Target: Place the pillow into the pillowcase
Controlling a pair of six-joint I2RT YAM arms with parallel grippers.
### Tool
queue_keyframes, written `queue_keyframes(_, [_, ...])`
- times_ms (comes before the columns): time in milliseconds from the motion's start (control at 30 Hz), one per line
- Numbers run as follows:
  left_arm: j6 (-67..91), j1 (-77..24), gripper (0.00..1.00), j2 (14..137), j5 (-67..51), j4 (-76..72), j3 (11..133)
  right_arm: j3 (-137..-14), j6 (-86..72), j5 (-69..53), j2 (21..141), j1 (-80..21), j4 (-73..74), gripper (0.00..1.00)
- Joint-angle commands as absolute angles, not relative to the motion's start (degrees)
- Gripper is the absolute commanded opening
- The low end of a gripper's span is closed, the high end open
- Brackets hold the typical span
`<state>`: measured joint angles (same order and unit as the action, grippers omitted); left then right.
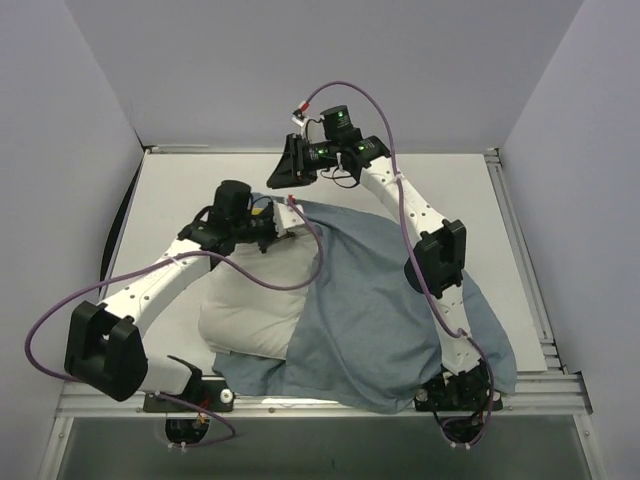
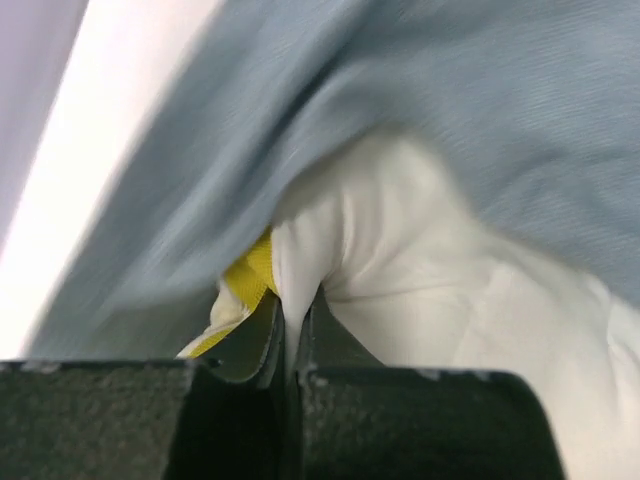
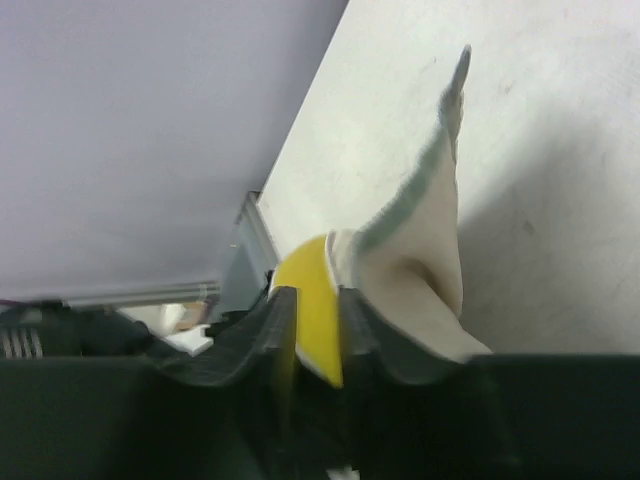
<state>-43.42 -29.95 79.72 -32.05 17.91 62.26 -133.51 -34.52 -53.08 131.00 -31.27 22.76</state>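
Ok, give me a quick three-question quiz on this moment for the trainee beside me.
1. True or false: the pillow is fully inside the pillowcase.
2. The left tool is shut on: A) pillow, B) pillowcase, C) nothing.
3. Fill in: the piping beside the left tool is ___.
Key: 1 false, much of the pillow lies bare; 2 A; 3 yellow.
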Motion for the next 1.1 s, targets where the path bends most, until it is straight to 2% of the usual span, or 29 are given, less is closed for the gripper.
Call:
queue_keyframes(0, [-24.9, -19.8, 0.0, 79.19, -32.44, 13.63, 56.96, -134.47, -32.27, -52.82, 129.38, -31.99, 12.3, 0.31])
queue_keyframes(67, [-21.46, -15.4, 0.0, 80.06, -31.73, 12.92, 53.45, -134.21, -29.54, -50.2, 128.42, -31.21, 16.33, 0.6])
queue_keyframes(100, [-18.75, -13.03, 0.0, 81.9, -30.86, 13.01, 52.74, -132.56, -26.22, -48.88, 126.32, -30.51, 17.65, 0.79])
queue_keyframes(133, [-17.59, -9.53, 0.0, 83.13, -30.07, 13.44, 52.39, -131.5, -24.71, -47.65, 125.08, -28.5, 19.84, 0.87])
queue_keyframes(200, [-12.95, -5.99, 0.0, 87.07, -26.73, 13.36, 52.29, -130.17, -21.02, -45.01, 121.49, -25.94, 23.18, 0.93])
queue_keyframes(300, [-5.4, -0.45, 0.0, 92.17, -22.6, 14.32, 53.87, -128.68, -12.33, -40.88, 116.57, -20.49, 32.67, 0.92])
queue_keyframes(433, [8.84, 4.74, 0.0, 95.88, -17.49, 14.76, 54.84, -116.4, -0.55, -34.9, 107.42, -16.7, 44.88, 0.84])
queue_keyframes(500, [17.17, 5.71, 0.0, 96.76, -19.67, 14.07, 54.23, -104.99, 4.3, -32.36, 102.25, -15.91, 47.27, 0.8])
queue_keyframes(567, [21.51, 4.75, 0.0, 96.33, -23.54, 9.07, 53.09, -93.5, 5.44, -31.82, 99.33, -15.65, 49.13, 0.78])
queue_keyframes(700, [23.39, -6.12, 0.0, 94.49, -25.84, 3.17, 54.66, -81.31, 6.23, -29.8, 99.74, -15.38, 49.92, 0.74])
queue_keyframes(767, [20.23, -8.78, 0.15, 94.31, -25.58, 4.21, 58.35, -81.29, 6.77, -27.25, 104.9, -14.77, 48.17, 0.75])
queue_keyframes(800, [16.82, -10.36, 0.31, 94.05, -25.49, 5.35, 59.84, -82.95, 6.68, -26.12, 107.2, -13.72, 47.03, 0.76])
queue_keyframes(833, [14.79, -10.81, 0.39, 93.69, -24.44, 8.06, 61.94, -85.32, 6.59, -24.8, 109.75, -12.84, 45.46, 0.76])
queue_keyframes(867, [12.24, -11.33, 0.45, 93.26, -23.82, 10.43, 63.44, -88.3, 6.33, -24.52, 114.73, -12.14, 44.92, 0.77])
queue_keyframes(900, [6.13, -11.42, 0.5, 91.95, -23.82, 12.55, 64.5, -96.77, 5.46, -24.17, 117.4, -10.65, 44.48, 0.78])
queue_keyframes(933, [2.24, -12.3, 0.66, 91.15, -24.17, 17.01, 65.29, -100.86, 5.71, -23.73, 119.68, -10.2, 44.3, 0.79])
queue_keyframes(1000, [-10.07, -13.79, 0.74, 88.0, -25.22, 22.47, 67.93, -108.16, 7.03, -23.03, 123.3, -10.02, 43.69, 0.81])
queue_keyframes(1033, [-13.41, -16.06, 0.97, 86.59, -25.83, 26.76, 68.2, -112.72, 6.86, -23.55, 123.57, -10.11, 43.16, 0.82])
queue_keyframes(1067, [-16.49, -17.65, 0.97, 85.01, -25.06, 28.2, 67.33, -114.07, 6.25, -25.82, 122.7, -10.11, 43.15, 0.84])
